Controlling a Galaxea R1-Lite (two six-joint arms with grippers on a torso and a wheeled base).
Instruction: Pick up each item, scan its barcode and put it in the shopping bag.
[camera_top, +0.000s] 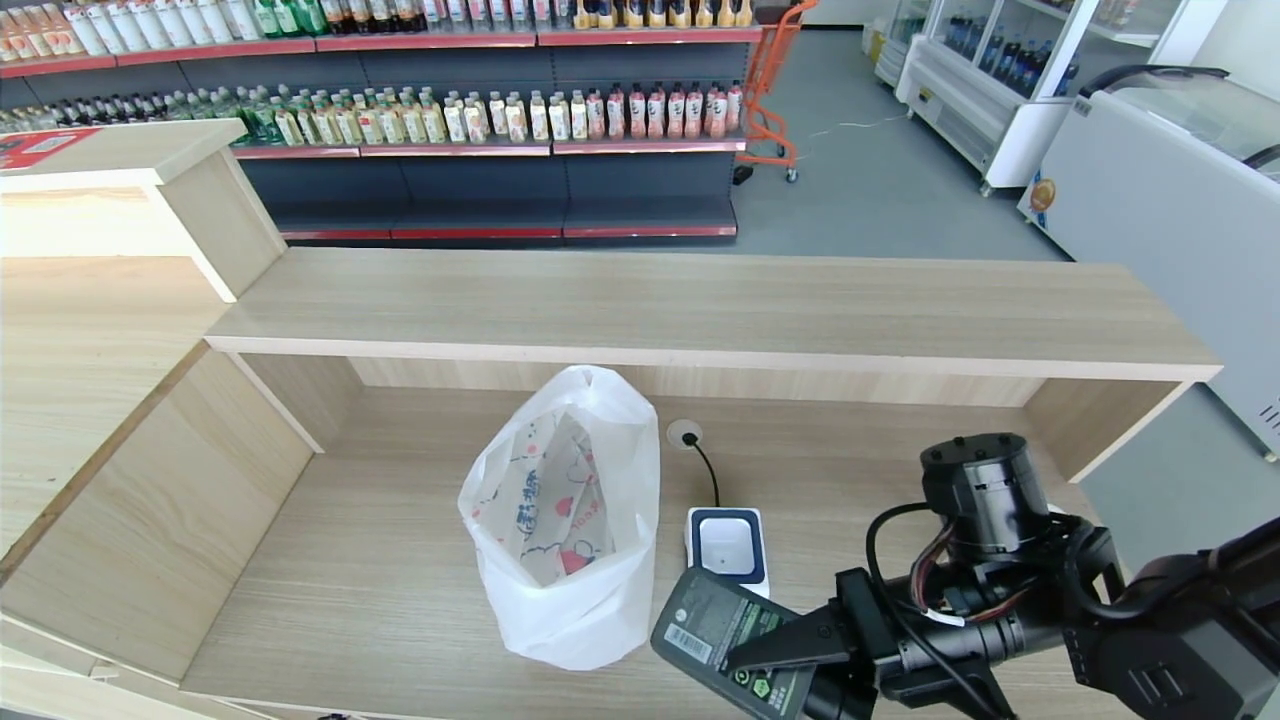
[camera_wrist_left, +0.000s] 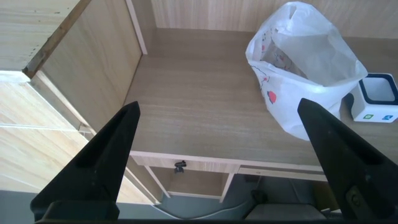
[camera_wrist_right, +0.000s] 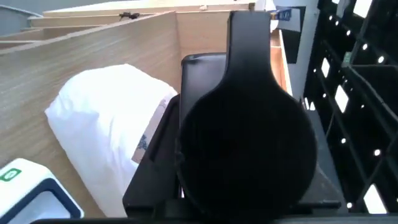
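Note:
My right gripper (camera_top: 775, 665) is shut on a dark flat packet (camera_top: 715, 632), held near the counter's front edge with its white barcode label facing up. The packet hangs just in front of the white barcode scanner (camera_top: 727, 545) and to the right of the white plastic shopping bag (camera_top: 565, 520), which stands open with print on the bag itself. In the right wrist view the packet (camera_wrist_right: 205, 93) lies between the fingers, with the bag (camera_wrist_right: 106, 124) and the scanner (camera_wrist_right: 31, 190) beyond. My left gripper (camera_wrist_left: 217, 155) stands open above the counter's front edge, left of the bag (camera_wrist_left: 305, 68) and the scanner (camera_wrist_left: 376, 99).
The wooden checkout counter (camera_top: 350, 560) has a raised ledge (camera_top: 700, 300) behind and a side wall on the left. A black cable (camera_top: 708, 470) runs from the scanner to a hole in the desk. Shop shelves with bottles stand behind.

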